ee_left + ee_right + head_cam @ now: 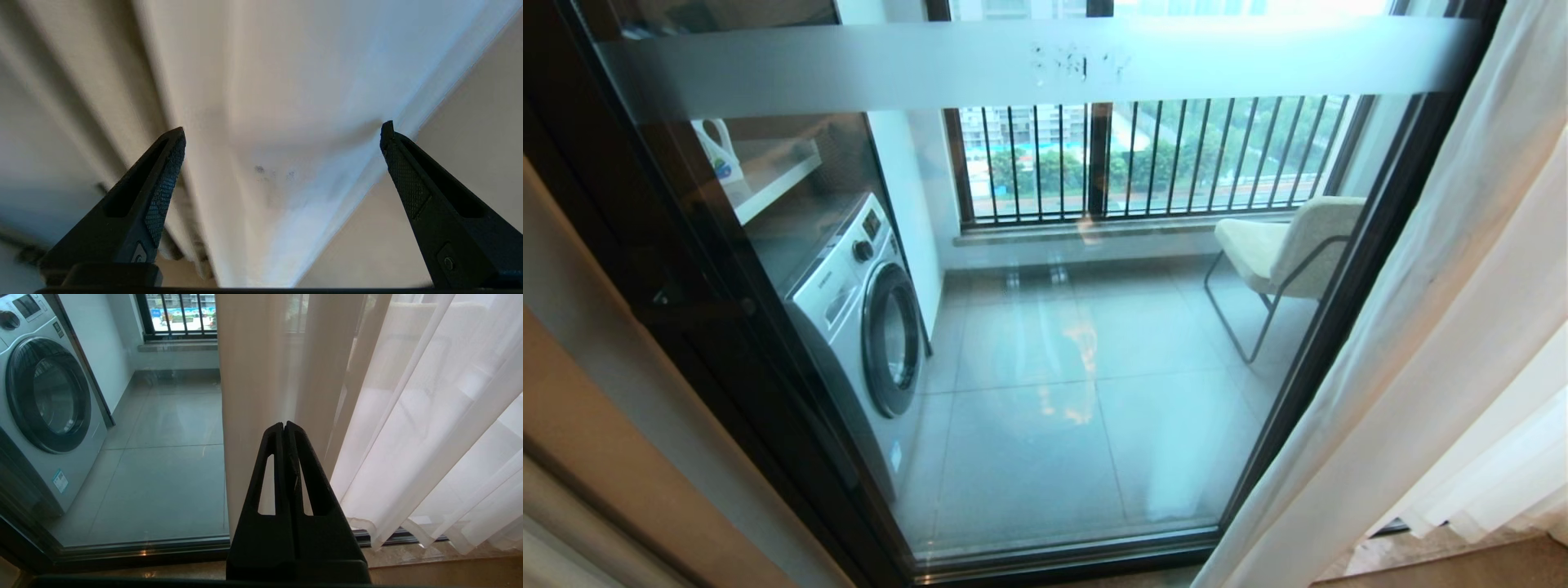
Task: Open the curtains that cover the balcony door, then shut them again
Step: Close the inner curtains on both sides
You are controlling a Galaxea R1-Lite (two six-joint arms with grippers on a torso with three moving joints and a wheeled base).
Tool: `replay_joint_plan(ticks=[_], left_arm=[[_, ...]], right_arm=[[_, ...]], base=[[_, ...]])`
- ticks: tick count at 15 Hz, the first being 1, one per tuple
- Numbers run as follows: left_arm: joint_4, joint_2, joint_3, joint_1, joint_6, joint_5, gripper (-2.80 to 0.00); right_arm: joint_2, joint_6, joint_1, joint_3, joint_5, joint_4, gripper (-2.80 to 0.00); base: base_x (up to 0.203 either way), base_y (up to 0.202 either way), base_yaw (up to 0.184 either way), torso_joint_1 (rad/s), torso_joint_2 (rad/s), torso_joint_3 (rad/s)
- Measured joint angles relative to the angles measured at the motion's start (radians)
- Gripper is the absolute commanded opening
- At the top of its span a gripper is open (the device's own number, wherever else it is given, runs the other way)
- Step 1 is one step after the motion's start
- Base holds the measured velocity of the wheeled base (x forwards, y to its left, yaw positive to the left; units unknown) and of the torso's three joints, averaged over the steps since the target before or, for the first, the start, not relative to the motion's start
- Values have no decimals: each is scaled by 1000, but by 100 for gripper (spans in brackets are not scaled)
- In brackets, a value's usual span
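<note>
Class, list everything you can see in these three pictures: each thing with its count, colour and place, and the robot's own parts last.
Curtains: sheer white panels, drawn to the right of the glass.
Drape: one, beige-tan, far left.
Balcony door: one, dark-framed glass with a frosted band, centre.
Washing machine: one, white, on the balcony's left.
Chair: one, cream on a thin metal frame, on the balcony's right.
Railing window: one, black bars, at the back.
Left gripper: black, fingers spread, close to pale fabric.
Right gripper: black, shut, before the curtain edge.
</note>
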Motion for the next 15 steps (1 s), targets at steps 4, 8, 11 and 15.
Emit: replay_joint_plan(ticks=[4, 8, 11, 15], left_arm=[[-1, 23, 2, -9, 0, -138, 0], [-8, 64, -23, -23, 2, -143, 0], [-8, 102, -68, -22, 0, -139, 0], [-9, 137, -101, -25, -1, -140, 0]], right_arm=[[0, 0, 0, 0, 0, 0, -280], [0, 0, 0, 0, 0, 0, -280], [0, 0, 0, 0, 0, 0, -280], [0, 0, 0, 0, 0, 0, -280]], base=[[0, 0, 0, 0, 0, 0], [0, 0, 0, 0, 0, 0], [0, 0, 0, 0, 0, 0], [0, 0, 0, 0, 0, 0]])
